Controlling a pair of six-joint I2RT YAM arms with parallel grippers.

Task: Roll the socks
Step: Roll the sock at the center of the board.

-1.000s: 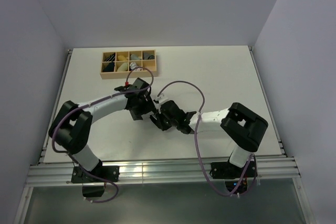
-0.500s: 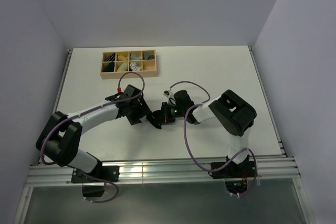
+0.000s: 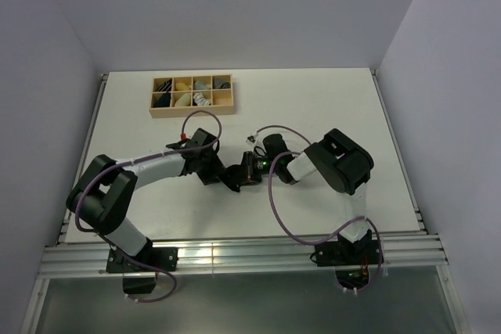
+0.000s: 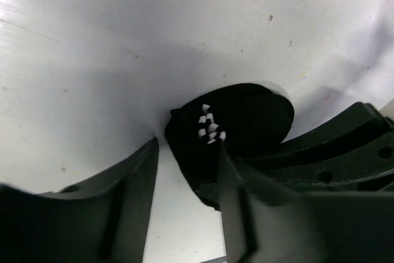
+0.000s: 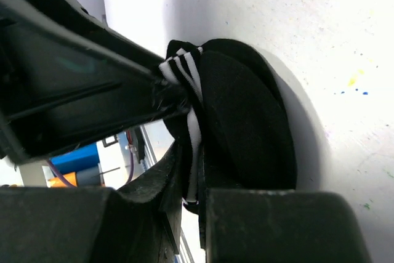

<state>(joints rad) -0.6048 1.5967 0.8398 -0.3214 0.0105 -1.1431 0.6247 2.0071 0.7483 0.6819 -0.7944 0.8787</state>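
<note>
The socks are bunched into one black bundle [image 3: 232, 179] with white bands, lying mid-table between both grippers. In the left wrist view the bundle [image 4: 246, 115] shows a few white stripe ends and lies against my right-hand finger [image 4: 237, 207]. My left gripper [image 3: 218, 173] [image 4: 188, 152] is partly open and closing, with the bundle's edge between its fingers. My right gripper [image 3: 242, 174] [image 5: 194, 180] is shut on the bundle's [image 5: 246, 121] striped cuff edge, pinching white and black cloth in a narrow gap. The left gripper's finger [image 5: 80, 84] touches the cuff from the other side.
A wooden divided box [image 3: 192, 113] with several sock rolls in its compartments stands at the back left of the table. The right arm's elbow [image 3: 338, 160] is folded near mid-table, and cables loop over both arms.
The right arm has folded, its elbow swinging toward the back and its gripper turning onto the bundle. The left gripper shifted slightly but stays at the bundle.
</note>
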